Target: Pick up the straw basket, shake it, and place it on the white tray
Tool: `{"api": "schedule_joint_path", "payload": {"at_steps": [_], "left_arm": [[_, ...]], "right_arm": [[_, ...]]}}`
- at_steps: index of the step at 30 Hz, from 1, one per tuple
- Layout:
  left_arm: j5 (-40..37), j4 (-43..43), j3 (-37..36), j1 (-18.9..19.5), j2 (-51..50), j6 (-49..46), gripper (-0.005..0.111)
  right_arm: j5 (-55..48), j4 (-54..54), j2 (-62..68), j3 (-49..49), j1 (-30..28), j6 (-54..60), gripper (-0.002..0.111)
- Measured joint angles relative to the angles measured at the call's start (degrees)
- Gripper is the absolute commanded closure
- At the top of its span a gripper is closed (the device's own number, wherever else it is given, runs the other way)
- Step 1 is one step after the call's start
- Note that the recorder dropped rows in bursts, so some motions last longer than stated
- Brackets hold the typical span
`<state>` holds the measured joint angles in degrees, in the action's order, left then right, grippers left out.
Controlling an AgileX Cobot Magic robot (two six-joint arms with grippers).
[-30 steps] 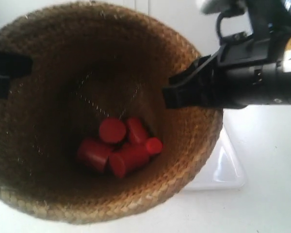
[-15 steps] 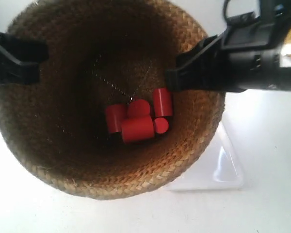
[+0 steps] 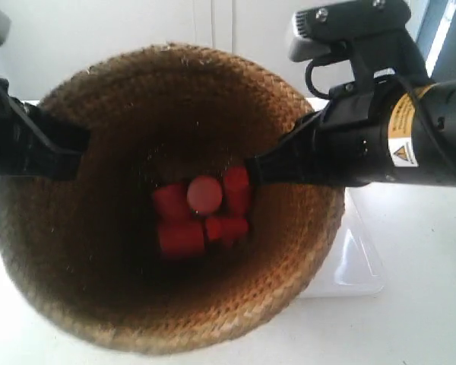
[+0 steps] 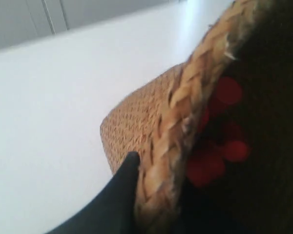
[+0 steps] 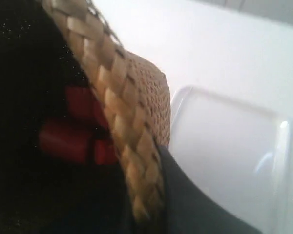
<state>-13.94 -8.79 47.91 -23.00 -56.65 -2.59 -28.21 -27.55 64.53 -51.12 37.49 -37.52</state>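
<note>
Left gripper [image 4: 154, 181] and right gripper [image 5: 147, 202] each clench opposite rim sides of the straw basket [image 3: 110, 255], balancing it aloft. Red cylinders [image 3: 201, 217] lie inside, and the white tray [image 3: 357, 262] is just beside it.

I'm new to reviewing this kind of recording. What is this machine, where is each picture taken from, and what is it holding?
It is a robot with two arms, each ending in a gripper. One picture comes from a camera off the arms, looking into the basket. The other two come from cameras on the wrists. The left gripper and the right gripper each pinch the rim of the straw basket, on opposite sides. Red cylinders lie inside it. The white tray sits beside it on the white table.
</note>
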Motion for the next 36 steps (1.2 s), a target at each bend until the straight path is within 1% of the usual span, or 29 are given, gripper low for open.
{"api": "schedule_joint_path", "payload": {"at_steps": [1,2,3,4,5,6,7,8,9,10,11,12,13,14,16,17,18,20,22,23,24,26,28,29,30,32,34,35,36], "left_arm": [[-5.8,-0.3,1.8,-0.6,1.2,-0.1,0.107],[-6.0,-0.3,2.4,-1.1,2.8,-0.1,0.107],[-2.1,-0.3,2.2,-1.4,5.3,-0.3,0.107],[1.7,-0.3,1.5,-1.4,5.4,-0.6,0.107],[7.3,0.2,0.8,-0.5,3.5,-1.0,0.107],[7.2,0.2,0.8,0.0,2.1,-1.0,0.107],[0.2,-0.4,2.3,0.3,0.5,-0.5,0.107],[-6.8,-1.1,4.5,0.0,1.5,-0.4,0.107],[-10.1,-1.5,5.8,-0.4,3.2,-0.5,0.107],[-10.6,-1.9,6.5,-0.8,5.6,-1.4,0.107],[-7.8,-2.1,6.1,-1.0,6.7,-1.8,0.107],[-2.4,-1.6,4.5,-1.0,6.1,-2.4,0.107],[-0.2,-1.3,3.7,-0.9,4.0,-2.6,0.107],[-2.3,-1.8,3.7,-0.8,1.5,-2.3,0.107],[-8.6,-2.5,5.2,-1.0,1.0,-2.6,0.107],[-11.7,-3.0,6.4,-1.4,2.1,-2.6,0.107],[-13.0,-3.1,7.2,-1.7,3.3,-2.6,0.107],[-10.8,-2.2,8.0,-2.2,6.4,-2.9,0.107],[-4.5,-0.5,6.3,-2.3,7.2,-3.5,0.107],[-1.4,0.4,5.1,-1.8,6.0,-3.5,0.107],[-0.6,0.6,4.5,-1.3,4.9,-3.1,0.107],[-4.2,0.6,4.4,-0.5,2.0,-1.5,0.107],[-9.6,0.4,4.9,-0.8,2.6,-1.2,0.107],[-10.3,0.3,5.0,-1.4,3.9,-0.9,0.107],[-9.1,-0.1,5.0,-1.9,5.6,-0.9,0.107],[-3.9,-0.8,3.7,-2.3,7.9,-0.9,0.107],[2.8,-0.8,1.1,-2.3,6.9,-0.9,0.107],[4.5,-0.8,0.0,-2.0,5.1,-0.9,0.107],[3.7,-0.8,-0.4,-1.7,3.3,-0.6,0.107]], "right_arm": [[-1.1,4.1,-2.7,-0.2,2.2,0.8,0.108],[-0.6,4.8,-4.9,-0.4,3.9,1.0,0.108],[1.2,1.4,-7.6,-0.5,5.1,0.0,0.108],[2.0,-4.2,-7.6,-0.5,5.1,-2.2,0.108],[1.9,-12.2,-5.2,-0.5,3.8,-7.0,0.108],[-0.1,-15.0,-3.0,-0.7,3.4,-8.6,0.108],[-4.7,-12.9,-0.6,-1.7,3.9,-7.3,0.108],[-6.9,-7.9,-1.4,-2.8,5.4,-4.5,0.108],[-6.4,-4.5,-4.0,-3.5,6.7,-3.4,0.108],[-3.6,-2.6,-7.2,-3.5,8.1,-3.2,0.108],[-0.9,-4.9,-8.1,-2.9,8.3,-4.0,0.108],[0.2,-11.0,-7.0,-2.2,7.5,-7.4,0.108],[-1.0,-14.6,-4.7,-1.9,6.3,-10.8,0.108],[-4.6,-14.3,-1.8,-2.2,5.8,-11.9,0.108],[-7.6,-8.6,-1.3,-3.2,6.8,-8.5,0.108],[-7.6,-6.5,-2.4,-3.5,7.5,-7.2,0.108],[-6.3,-5.0,-4.4,-3.7,8.5,-6.4,0.108],[-2.8,-6.2,-7.5,-3.4,9.3,-6.2,0.108],[0.0,-15.0,-6.9,-2.4,8.6,-9.8,0.108],[0.0,-18.2,-5.4,-2.1,7.6,-12.4,0.108],[-1.0,-20.3,-3.3,-1.8,6.8,-14.1,0.108],[-3.8,-17.8,-0.3,-1.9,6.4,-13.7,0.108],[-4.4,-9.8,-1.0,-2.9,7.7,-9.5,0.108],[-3.9,-7.3,-2.7,-3.2,8.5,-8.1,0.108],[-2.0,-5.7,-4.6,-3.1,9.5,-6.8,0.108],[0.9,-7.8,-6.4,-2.9,9.9,-6.7,0.108],[2.1,-14.6,-4.6,-2.1,8.5,-9.9,0.108],[1.5,-16.4,-2.8,-1.9,7.8,-11.6,0.108],[-0.8,-16.4,-0.2,-2.0,7.2,-12.5,0.108]]}}
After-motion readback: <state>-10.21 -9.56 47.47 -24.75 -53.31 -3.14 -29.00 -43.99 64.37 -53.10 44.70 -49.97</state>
